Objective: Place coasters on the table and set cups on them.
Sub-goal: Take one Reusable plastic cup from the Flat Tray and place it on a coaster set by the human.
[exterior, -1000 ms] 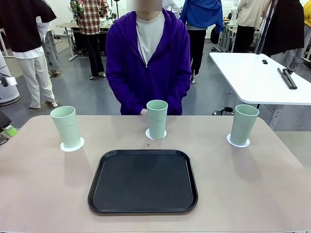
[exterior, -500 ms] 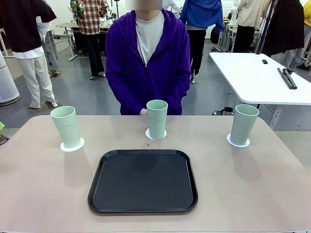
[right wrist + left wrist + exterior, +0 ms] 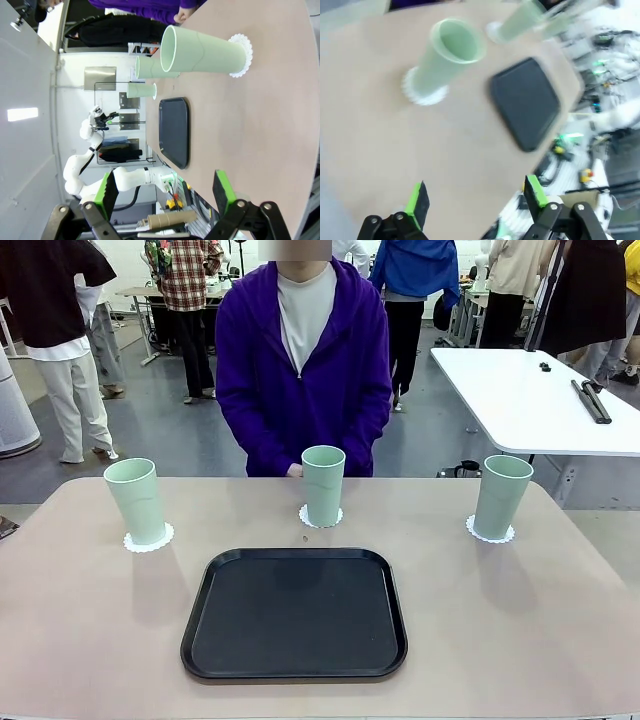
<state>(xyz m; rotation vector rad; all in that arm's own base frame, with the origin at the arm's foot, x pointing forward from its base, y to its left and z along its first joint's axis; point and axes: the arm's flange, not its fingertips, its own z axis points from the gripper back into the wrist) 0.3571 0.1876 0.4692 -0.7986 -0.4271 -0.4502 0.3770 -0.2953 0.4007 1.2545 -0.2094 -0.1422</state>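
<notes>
Since all three cups stand upright on coasters across the far desk | likely light, smooth — grasp mid-wall | left gripper and right gripper — open, empty

Three mint-green cups upright, each on white lacy coaster, spread along tan table far edge.

Behind you: grey floor, white table at right carrying what looks like dark tools; people standing around.
</notes>
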